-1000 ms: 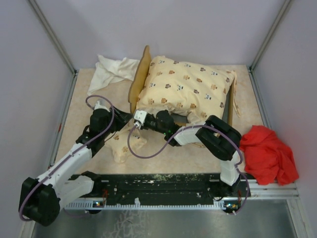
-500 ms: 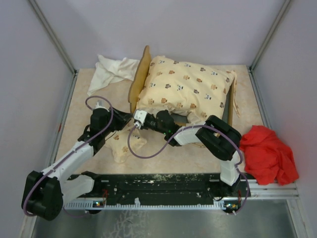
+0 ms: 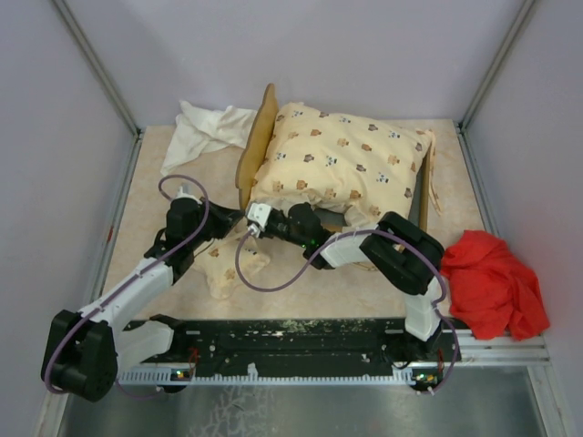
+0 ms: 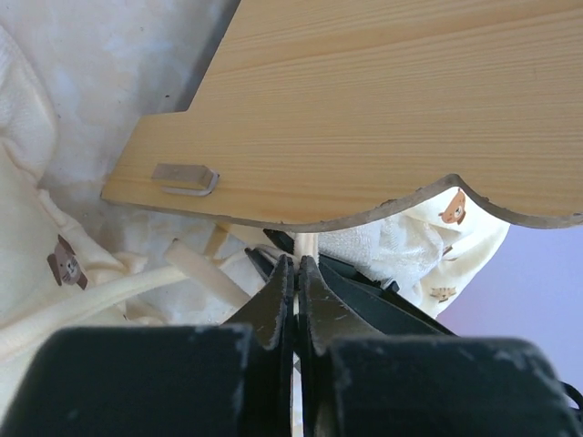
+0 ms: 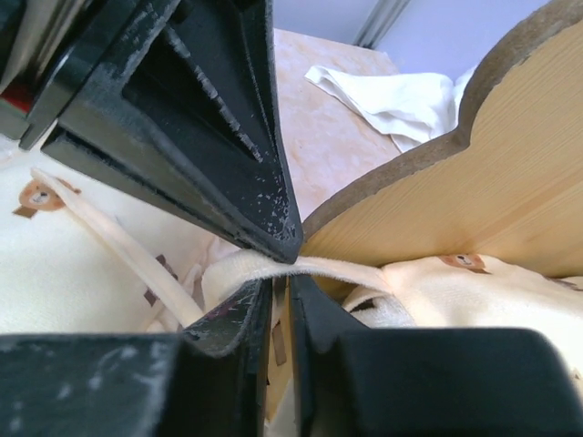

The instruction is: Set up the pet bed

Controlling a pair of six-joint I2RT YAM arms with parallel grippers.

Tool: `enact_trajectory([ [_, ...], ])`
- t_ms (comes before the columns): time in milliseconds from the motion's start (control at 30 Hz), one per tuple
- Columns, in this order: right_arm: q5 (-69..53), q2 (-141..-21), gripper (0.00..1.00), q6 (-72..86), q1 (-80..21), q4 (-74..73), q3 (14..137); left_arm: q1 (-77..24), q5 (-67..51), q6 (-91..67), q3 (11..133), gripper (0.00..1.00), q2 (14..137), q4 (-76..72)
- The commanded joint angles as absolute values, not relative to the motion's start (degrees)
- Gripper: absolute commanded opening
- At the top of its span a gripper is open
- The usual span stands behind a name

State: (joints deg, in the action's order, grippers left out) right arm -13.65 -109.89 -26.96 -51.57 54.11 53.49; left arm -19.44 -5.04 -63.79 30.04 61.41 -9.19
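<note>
The pet bed's wooden frame with its wavy headboard (image 3: 258,137) stands at the back middle. The cream animal-print cushion (image 3: 346,159) lies on it. The small matching pillow (image 3: 228,266) lies on the table in front of the headboard. My left gripper (image 3: 234,228) and right gripper (image 3: 256,221) meet tip to tip by the headboard's near end. In the left wrist view, the left gripper (image 4: 298,262) is shut on a thin cream tie strap (image 4: 305,244) under the headboard (image 4: 364,109). In the right wrist view, the right gripper (image 5: 281,284) is slightly open around the same cream strap (image 5: 342,269).
A plain white cloth (image 3: 202,129) lies at the back left, next to the headboard. A red cloth (image 3: 492,282) lies at the front right. Grey walls close in the table on three sides. A purple cable loops over the pillow.
Almost nothing. The left arm's base end has shifted slightly; the left gripper has shut and the right has opened slightly, both still at the same spot by the headboard.
</note>
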Motion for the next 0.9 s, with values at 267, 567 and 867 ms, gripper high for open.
enact_trajectory([
  [267, -19.25, -102.81, 0.39, -42.35, -53.07, 53.88, 44.25, -18.98, -6.22, -60.16, 33.69, 0.00, 61.43, -8.08],
  [567, -14.88, -108.14, 0.40, -57.80, -58.02, 45.42, 51.49, -18.98, -6.65, -59.88, 34.32, 0.00, 62.00, -8.12],
  [867, -14.48, -112.93, 0.41, -59.91, -58.36, 43.40, 57.52, -18.98, -7.06, -59.55, 34.95, 0.00, 63.01, -7.99],
])
